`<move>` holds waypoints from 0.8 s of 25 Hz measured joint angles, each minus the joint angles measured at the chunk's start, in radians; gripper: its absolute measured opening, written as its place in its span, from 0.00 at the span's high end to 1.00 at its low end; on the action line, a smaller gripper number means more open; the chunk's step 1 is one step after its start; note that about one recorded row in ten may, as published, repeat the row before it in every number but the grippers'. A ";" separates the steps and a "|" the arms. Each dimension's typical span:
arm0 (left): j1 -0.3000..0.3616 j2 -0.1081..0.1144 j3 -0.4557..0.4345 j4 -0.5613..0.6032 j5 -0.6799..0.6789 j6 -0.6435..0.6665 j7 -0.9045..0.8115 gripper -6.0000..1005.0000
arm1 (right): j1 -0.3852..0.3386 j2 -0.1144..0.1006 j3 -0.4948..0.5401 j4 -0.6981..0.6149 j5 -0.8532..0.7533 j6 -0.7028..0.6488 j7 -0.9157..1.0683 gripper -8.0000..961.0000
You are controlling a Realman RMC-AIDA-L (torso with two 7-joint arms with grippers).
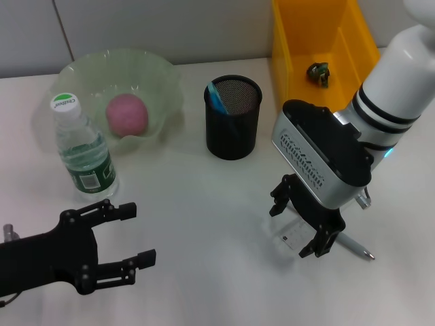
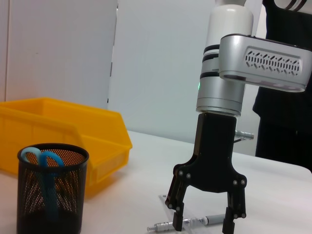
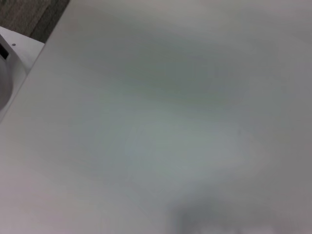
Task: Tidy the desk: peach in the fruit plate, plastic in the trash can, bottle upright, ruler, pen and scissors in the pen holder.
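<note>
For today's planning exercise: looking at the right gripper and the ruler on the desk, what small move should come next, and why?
Probably lower the right gripper slightly and close on the clear ruler. Its open fingers already straddle the ruler, which lies flat on the table, outside the pen holder. The left gripper waits open nearby.

pink peach (image 1: 126, 114) in a pale translucent green fruit plate (image 1: 163, 78). clear bottle (image 1: 83, 149) with a white-and-green cap and a green label. black mesh pen holder (image 1: 234, 117), light blue scissors (image 1: 218, 99) handles showing inside. bright yellow trash can (image 1: 291, 47) holding a dark, olive-tinted scrap (image 1: 318, 73). silver-grey pen (image 2: 187, 223), clear ruler (image 1: 293, 235). left gripper (image 1: 129, 234) all black; right gripper (image 1: 302, 219) black under a silver and white arm, on a white desk (image 1: 204, 231).
</note>
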 joint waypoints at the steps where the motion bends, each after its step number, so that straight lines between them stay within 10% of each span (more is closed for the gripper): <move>1: 0.000 0.000 0.000 0.000 0.000 0.000 0.000 0.16 | 0.000 0.000 0.000 -0.001 0.000 0.000 0.003 0.15; 20: -0.012 -0.001 0.005 0.017 0.011 0.004 -0.045 0.16 | -0.010 0.000 -0.052 -0.007 0.012 0.017 0.019 0.15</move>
